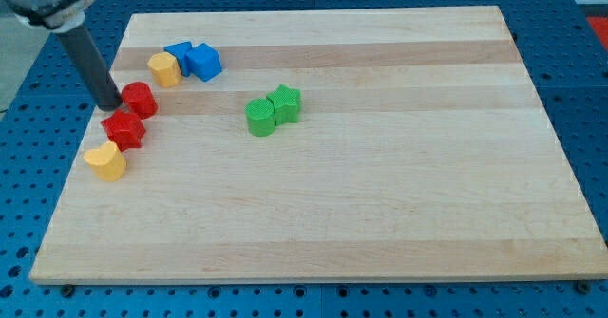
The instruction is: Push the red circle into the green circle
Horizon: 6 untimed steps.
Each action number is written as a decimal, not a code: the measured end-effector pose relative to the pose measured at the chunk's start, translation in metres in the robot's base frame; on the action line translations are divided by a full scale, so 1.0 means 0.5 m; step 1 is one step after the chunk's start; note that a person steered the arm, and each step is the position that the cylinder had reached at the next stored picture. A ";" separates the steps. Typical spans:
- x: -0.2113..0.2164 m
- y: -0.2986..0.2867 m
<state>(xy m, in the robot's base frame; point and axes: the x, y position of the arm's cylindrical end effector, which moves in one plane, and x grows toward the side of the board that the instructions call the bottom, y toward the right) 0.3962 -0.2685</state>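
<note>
**Rod moving against the red circle, green pair waiting mid-board**

Biggest thing first: the wooden board (380,195) fills the picture, pale planks on a blue perforated bench (584,71). No brand, label or writing is readable anywhere.

Next, the dark rod (90,62), slanting down from the view's top left, and my tip (111,106) sits right against the left side of the red circle (141,100). There are no jaws on this arm, only the plain rod, so nothing opens, closes or holds.

Now the blocks. The red circle stands near the board's left edge, well apart from the green circle (259,117), which lies toward the view's right of it, near the middle. Touching the green circle on its right is the green star (285,103).

Just below the red circle is a second red block (123,129), a star, touching it. Below-left of that lies a yellow block (105,161). Above-right of the red circle is another yellow block (164,69), and beside it two blue blocks: one (177,53) behind, one (203,62) to the right.
</note>
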 end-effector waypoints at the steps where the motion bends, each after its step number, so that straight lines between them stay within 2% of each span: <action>1: 0.023 0.082; 2: 0.023 0.122; 5: -0.030 0.066; 6: -0.001 0.097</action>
<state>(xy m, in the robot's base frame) 0.3959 -0.2200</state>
